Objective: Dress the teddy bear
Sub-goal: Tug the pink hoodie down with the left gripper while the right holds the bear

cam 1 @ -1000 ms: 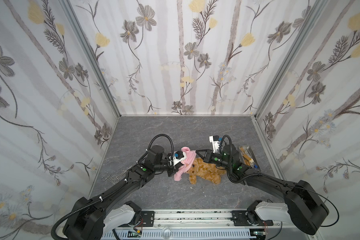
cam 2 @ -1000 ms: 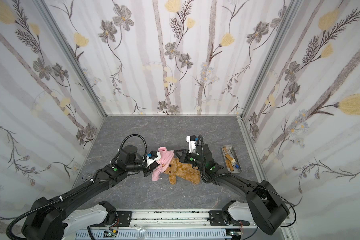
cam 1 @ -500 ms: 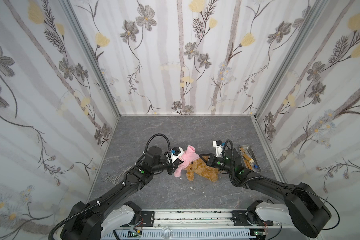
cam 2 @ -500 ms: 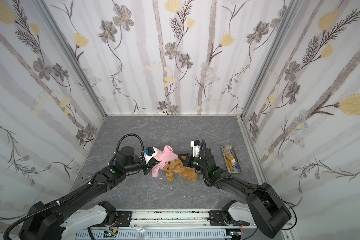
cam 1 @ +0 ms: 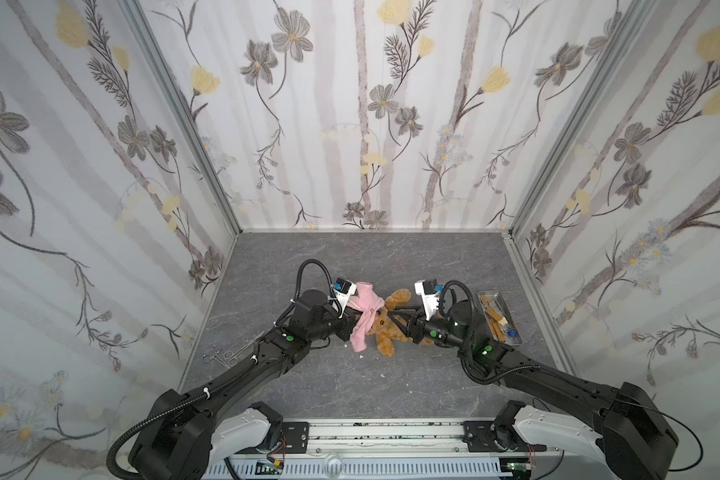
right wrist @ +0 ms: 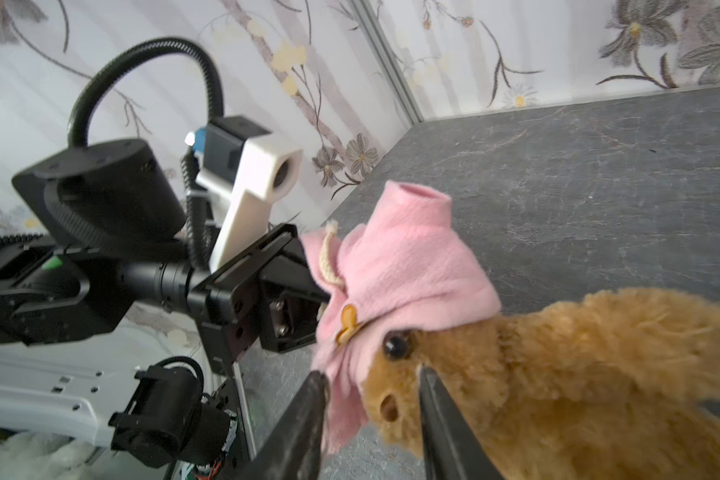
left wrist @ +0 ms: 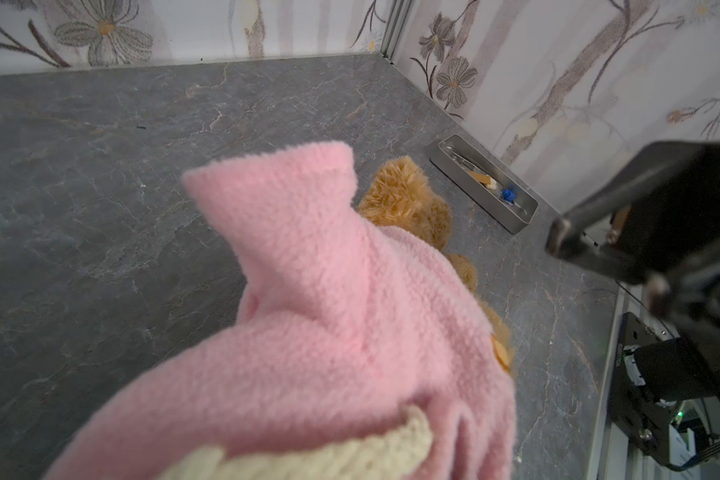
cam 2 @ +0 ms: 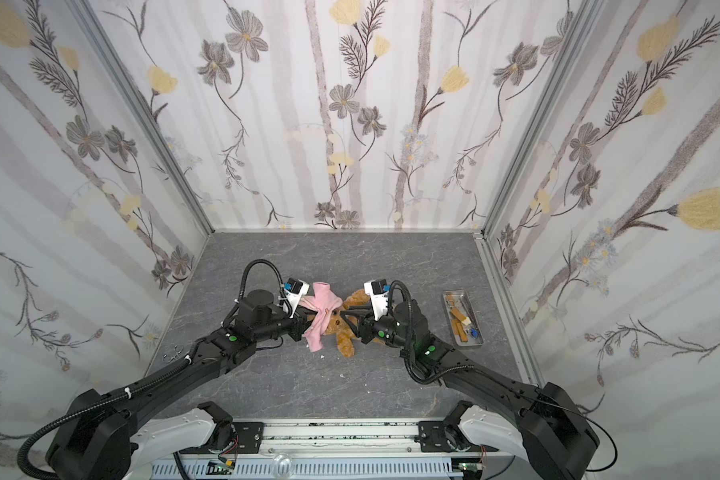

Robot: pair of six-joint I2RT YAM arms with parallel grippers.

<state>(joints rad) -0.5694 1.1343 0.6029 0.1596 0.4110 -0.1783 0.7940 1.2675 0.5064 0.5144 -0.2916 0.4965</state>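
Left hand point(right wrist: 304, 270) pinching pink hoodie point(right wrist: 400, 257) edge, hood draped over teddy bear point(right wrist: 558, 365) head, likely for pulling on | right hand point(right wrist: 371, 390) part open in front of muzzle, closing | bear lies mid-counter point(right wrist: 599, 166)

Both top views: bright, even, diffuse light; pale walls slightly washed out. Soft short shadows under arms on counter point(cam 1: 350, 257). Wide-angle bowing at edges, corner posts leaned outward. Focus sharp throughout.
Left wrist view: pink hoodie point(left wrist: 329, 332) close to lens, nearest part blurred; metal tray point(left wrist: 468, 189) behind it sharper.
Right wrist view: right arm's fingers point(right wrist: 300, 428) dark and soft-focus in foreground; teddy bear point(right wrist: 558, 374) fur slightly soft; walls overexposed.
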